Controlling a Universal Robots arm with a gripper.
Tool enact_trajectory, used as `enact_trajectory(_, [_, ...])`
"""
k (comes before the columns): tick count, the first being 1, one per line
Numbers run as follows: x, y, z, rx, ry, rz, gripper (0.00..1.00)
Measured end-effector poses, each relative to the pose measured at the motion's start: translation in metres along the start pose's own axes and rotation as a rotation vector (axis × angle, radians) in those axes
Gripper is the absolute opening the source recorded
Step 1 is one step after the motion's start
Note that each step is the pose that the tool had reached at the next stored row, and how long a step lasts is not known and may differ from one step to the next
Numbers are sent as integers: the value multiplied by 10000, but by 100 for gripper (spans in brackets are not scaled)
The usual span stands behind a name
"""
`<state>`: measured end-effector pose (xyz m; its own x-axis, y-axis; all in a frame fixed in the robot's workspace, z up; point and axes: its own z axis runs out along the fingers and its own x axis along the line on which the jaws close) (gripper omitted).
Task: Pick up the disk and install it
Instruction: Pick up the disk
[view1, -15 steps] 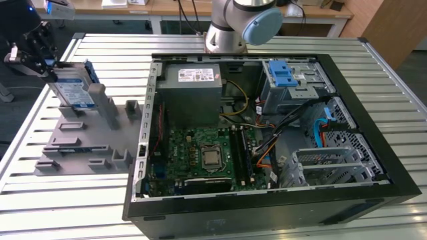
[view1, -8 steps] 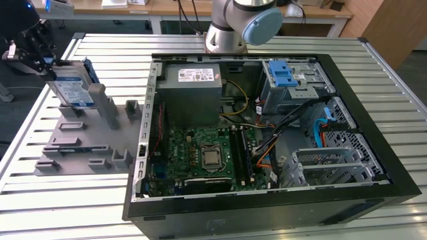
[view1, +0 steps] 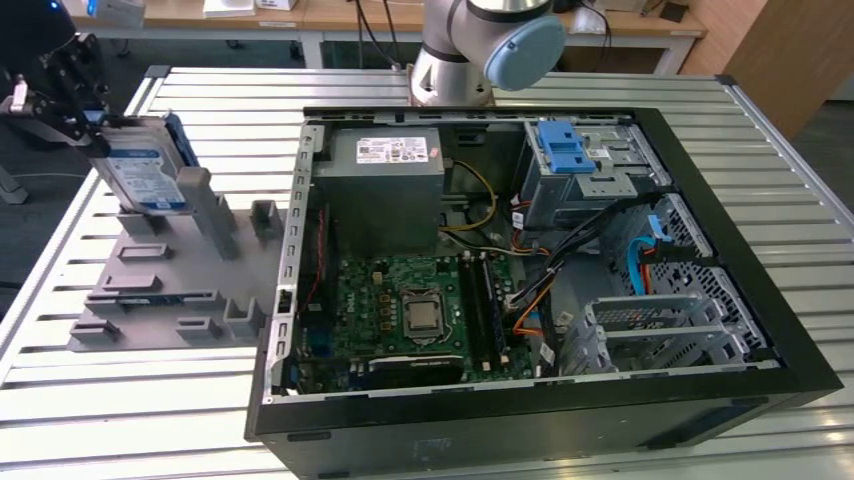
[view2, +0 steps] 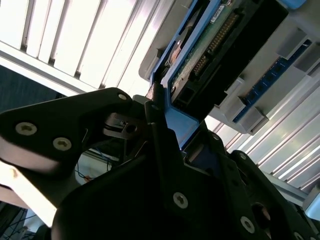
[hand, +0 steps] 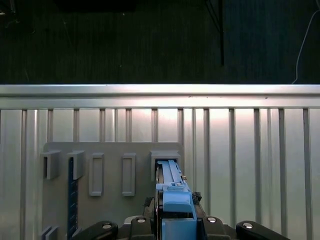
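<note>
Room: you have wooden desks (view1: 334, 15) behind the table in the exterior view and a dark floor (hand: 150, 45) past the table's edge in the first wrist view.
Table (view1: 120, 420): slatted bright metal; it carries everything else.
Case (view1: 534, 430): an open black computer case lying on its side, on the exterior view's right half of the table. Inside you can see a grey power supply (view1: 387, 190), a green board (view1: 400, 310), loose cables and a blue latch (view1: 567, 148) on the drive cage.
Arm (view1: 467, 50): its base stands at the table's far edge, behind the case.
Rack (view1: 160, 290): a grey slotted holder, flat on the table just beside the case, on the exterior view's left.
Disk (view1: 140, 172): it stands on edge in the rack's far slot, label toward the exterior camera, well apart from the case's drive cage. In the second wrist view its circuit-board side (view2: 210, 50) faces you.
Gripper (view1: 83, 115): it sits at the disk's far upper end. In both wrist views your black fingers (view2: 156, 125) press the disk's blue rail (hand: 172, 185) from either side, so the gripper (hand: 176, 206) is clamped narrow on the disk, which is seated in its slot.
</note>
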<state>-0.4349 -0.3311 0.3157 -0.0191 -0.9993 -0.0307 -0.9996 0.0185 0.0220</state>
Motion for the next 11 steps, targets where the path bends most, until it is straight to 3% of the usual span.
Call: enact_trajectory(11, [-2,1,-64,0,0,0,36])
